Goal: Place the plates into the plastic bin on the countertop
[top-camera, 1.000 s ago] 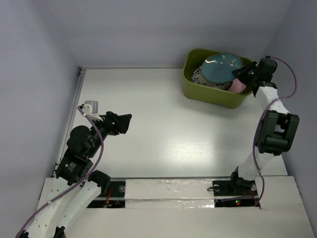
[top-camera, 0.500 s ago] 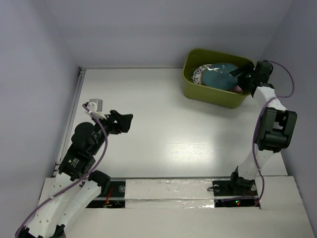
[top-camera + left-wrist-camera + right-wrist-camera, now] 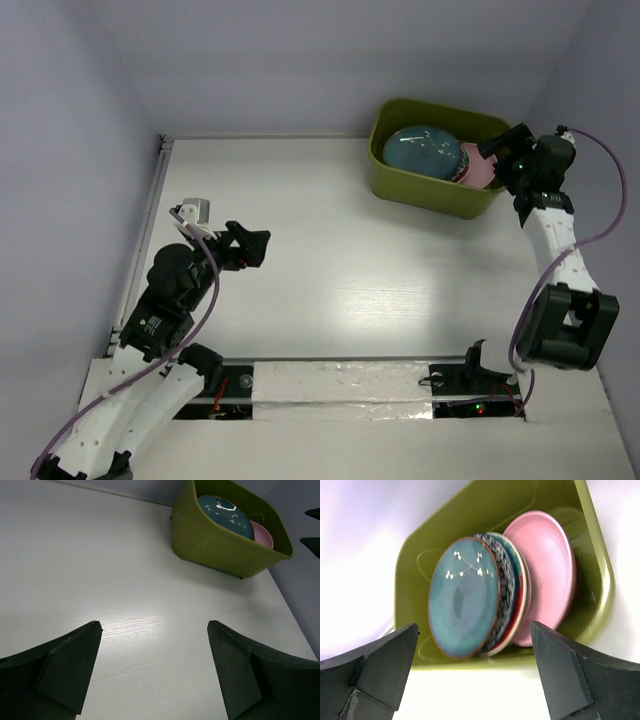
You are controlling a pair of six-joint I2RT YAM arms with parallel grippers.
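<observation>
Plates [image 3: 425, 150] are found stacked in the bin [image 3: 430, 198], left gripper [image 3: 262, 248] and right gripper [image 3: 500, 153] with jaws open and empty; only withdrawal is judged outstanding.

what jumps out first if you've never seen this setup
The olive-green bin at the far right of the table, a dark teal plate uppermost in it and a pink plate to its right. The right pincer hangs open by the bin's right rim.
</observation>
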